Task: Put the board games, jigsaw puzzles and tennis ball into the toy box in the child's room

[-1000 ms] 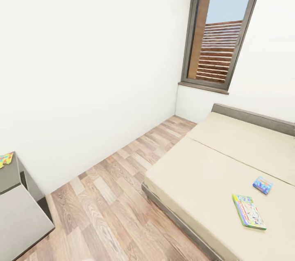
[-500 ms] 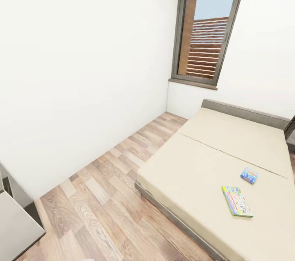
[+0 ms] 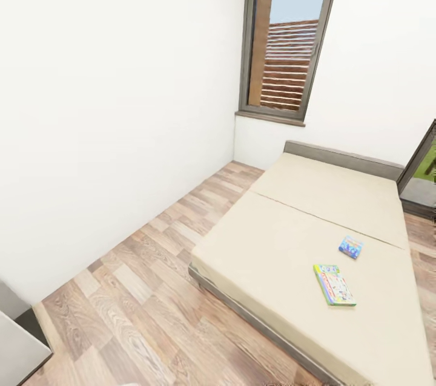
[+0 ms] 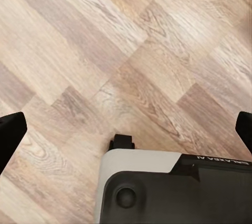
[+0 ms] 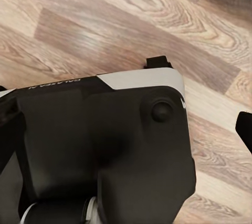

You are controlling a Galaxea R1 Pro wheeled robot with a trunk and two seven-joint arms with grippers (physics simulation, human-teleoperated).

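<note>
Head view has two board games, the larger [image 3: 334, 284] and the smaller [image 3: 350, 247], flat mid-bed [image 3: 290, 235], both wrist cams show fingers [image 4: 10, 134] spread wide over floor [image 3: 139, 289], risk: base clips the bed frame approaching.

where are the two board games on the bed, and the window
big game [image 3: 334, 284], head view, middle of its colourful cover
small game [image 3: 350, 247], head view, middle of its blue cover
window [image 3: 289, 41], head view, on the glass between the frame's sides
</note>
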